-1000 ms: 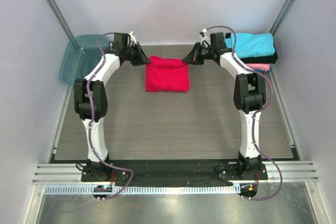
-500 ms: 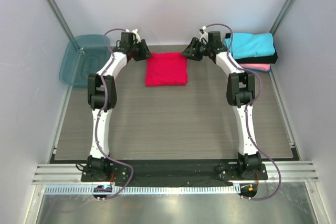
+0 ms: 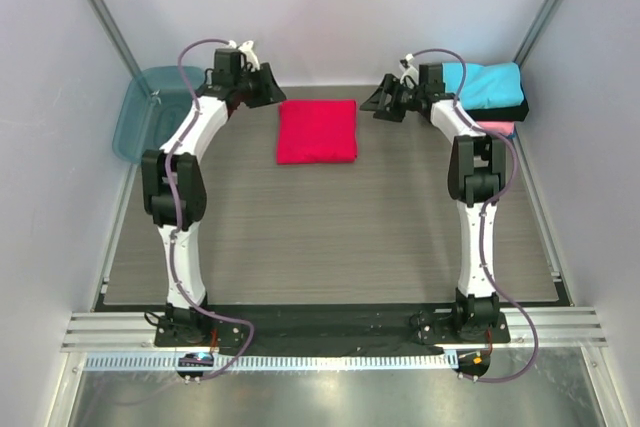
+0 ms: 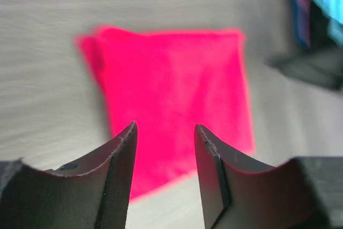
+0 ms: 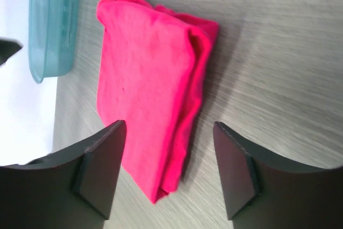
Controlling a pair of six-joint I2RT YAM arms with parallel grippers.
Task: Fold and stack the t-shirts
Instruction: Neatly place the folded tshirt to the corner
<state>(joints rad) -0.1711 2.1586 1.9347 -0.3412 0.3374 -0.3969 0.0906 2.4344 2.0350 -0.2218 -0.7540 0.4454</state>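
Note:
A bright red t-shirt [image 3: 317, 131] lies folded into a rectangle on the grey table, far centre; it also shows in the left wrist view [image 4: 171, 95] and the right wrist view [image 5: 153, 95]. My left gripper [image 3: 270, 89] hovers off its far-left corner, open and empty [image 4: 163, 132]. At the shirt's far-right side my right gripper [image 3: 385, 100] stands off it, jaws wide and empty [image 5: 169, 132]. A stack of folded t-shirts sits at the far right: cyan [image 3: 485, 84] on top, black [image 3: 510, 112] under it, then pink [image 3: 495, 129], blue lowest.
A translucent teal plastic bin [image 3: 150, 112] stands at the far left, also seen in the right wrist view [image 5: 51, 20]. White walls close in the table on three sides. The arm bases sit on a metal rail [image 3: 320, 332] at the near edge.
Both grippers held the red shirt's far corners shut, then opened and let go. They have drawn back from the shirt, which now lies flat and squared.

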